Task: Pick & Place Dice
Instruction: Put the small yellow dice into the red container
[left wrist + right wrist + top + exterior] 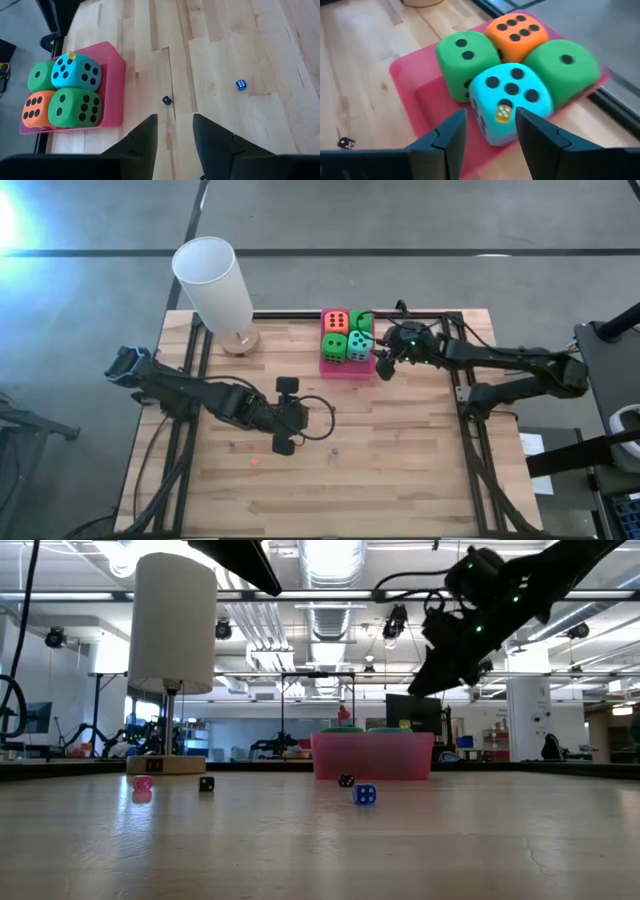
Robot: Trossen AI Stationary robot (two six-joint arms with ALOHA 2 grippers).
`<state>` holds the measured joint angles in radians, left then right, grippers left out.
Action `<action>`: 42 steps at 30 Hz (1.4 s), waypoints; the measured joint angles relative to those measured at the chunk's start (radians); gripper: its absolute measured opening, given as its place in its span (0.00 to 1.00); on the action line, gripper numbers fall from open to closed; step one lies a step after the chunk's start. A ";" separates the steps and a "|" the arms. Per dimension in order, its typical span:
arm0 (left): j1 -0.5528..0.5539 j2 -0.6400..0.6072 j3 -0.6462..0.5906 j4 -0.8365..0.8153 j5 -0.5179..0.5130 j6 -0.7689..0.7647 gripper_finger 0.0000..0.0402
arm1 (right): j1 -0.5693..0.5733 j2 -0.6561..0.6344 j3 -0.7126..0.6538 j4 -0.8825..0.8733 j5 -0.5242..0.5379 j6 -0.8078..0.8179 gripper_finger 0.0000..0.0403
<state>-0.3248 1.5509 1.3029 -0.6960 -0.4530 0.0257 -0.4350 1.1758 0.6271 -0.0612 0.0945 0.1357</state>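
Four soft dice sit packed in a pink tray (347, 368) at the table's far middle: orange-red (335, 322), green (361, 321), green (334, 347) and teal (358, 346). A tiny yellow die (503, 114) rests on the teal die (512, 95). My right gripper (490, 135) is open. It hovers at the tray's right side (384, 364), slanting down toward the teal die, with nothing between its fingers. My left gripper (175, 137) hangs open over the middle of the table (284, 418), clear of everything.
Small dice lie loose on the wood: a black one (167, 100), a blue one (241, 85), and in the low view a pink one (142, 783) and another black one (206, 783). A white-shaded lamp (213, 280) stands on its wooden foot at the far left.
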 joint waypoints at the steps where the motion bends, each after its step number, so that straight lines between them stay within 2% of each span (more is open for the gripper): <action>1: 0.000 0.000 0.000 0.000 0.000 0.000 0.32 | -0.010 0.022 0.002 0.018 -0.024 0.002 0.40; 5: 0.001 0.000 0.000 0.000 0.000 0.000 0.32 | -0.062 0.094 0.030 0.049 -0.131 0.038 0.39; 10: 0.003 0.000 0.000 0.000 0.000 0.000 0.31 | -0.107 0.167 0.072 0.053 -0.153 0.068 0.38; 17: 0.009 0.000 0.000 0.000 0.000 0.000 0.31 | -0.126 0.229 0.095 0.051 -0.253 0.071 0.39; 31: 0.016 0.000 0.000 0.000 0.000 0.000 0.30 | -0.147 0.234 0.117 0.022 -0.252 0.065 0.36; 42: 0.016 0.000 0.000 0.000 0.000 0.000 0.31 | -0.157 0.233 0.111 -0.004 -0.253 0.070 0.37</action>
<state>-0.3084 1.5509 1.3029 -0.6960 -0.4530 0.0254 -0.5919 1.4090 0.7380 -0.0653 -0.1588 0.2058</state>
